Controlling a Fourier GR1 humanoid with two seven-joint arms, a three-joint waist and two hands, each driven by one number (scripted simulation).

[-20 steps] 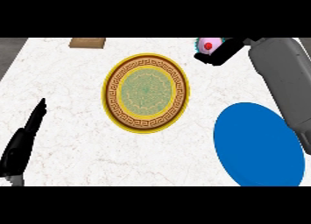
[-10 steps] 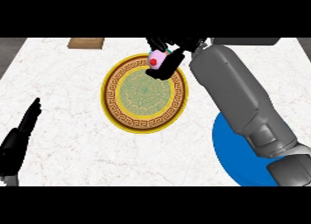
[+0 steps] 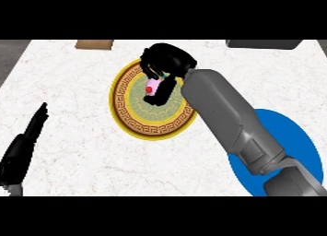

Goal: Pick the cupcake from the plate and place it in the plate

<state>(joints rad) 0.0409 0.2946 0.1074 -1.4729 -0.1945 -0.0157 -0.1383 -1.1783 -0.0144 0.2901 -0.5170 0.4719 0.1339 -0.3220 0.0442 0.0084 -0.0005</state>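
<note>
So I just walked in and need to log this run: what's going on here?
The robot's right hand has its fingers curled round a small pink cupcake and holds it over the gold-rimmed patterned plate in the middle of the counter. The blue plate, at the right and partly hidden by the forearm, shows nothing on its visible part. The left hand rests open at the left edge.

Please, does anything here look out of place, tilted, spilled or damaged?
Nothing stands out. The right hand holds the cupcake over the gold-rimmed plate; its tilt is hidden. The blue plate lies flat, and the left hand rests open at the left edge.
</note>
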